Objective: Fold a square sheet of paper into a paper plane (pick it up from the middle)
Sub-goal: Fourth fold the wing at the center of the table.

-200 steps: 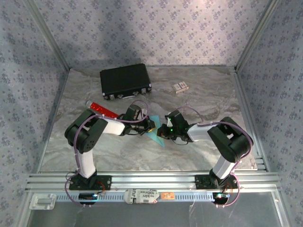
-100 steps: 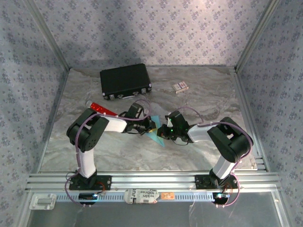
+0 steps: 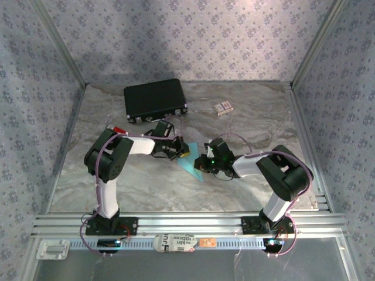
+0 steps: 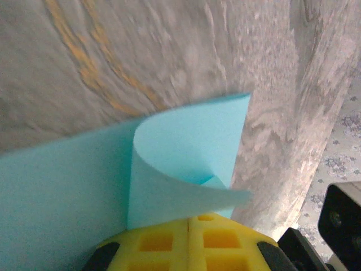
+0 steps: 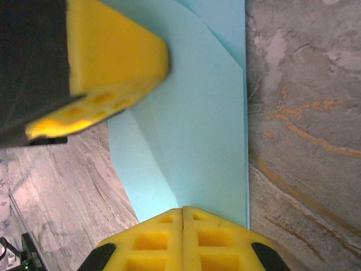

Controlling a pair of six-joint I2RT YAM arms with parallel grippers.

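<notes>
The square sheet of paper (image 3: 193,170), light cyan, lies partly folded on the marble table between the two arms. In the left wrist view one flap (image 4: 180,164) curls up off the sheet and leans against my left gripper (image 4: 189,219), whose yellow pads are shut with no paper visible in their seam. My left gripper (image 3: 183,151) is at the sheet's far left corner. My right gripper (image 3: 204,162) is at its right side, shut, with its tips (image 5: 182,210) on the flat paper (image 5: 197,130) beside a diagonal crease. A left pad (image 5: 113,51) hangs over the sheet.
A black case (image 3: 155,99) stands at the back left and a small patterned box (image 3: 222,108) at the back centre. The red tube (image 3: 119,130) peeks out behind the left arm's elbow. Patterned walls and metal rails enclose the table.
The left arm has swung toward the back, now covering most of the red tube, and its gripper has shifted slightly further from the bases. The right arm has barely moved.
</notes>
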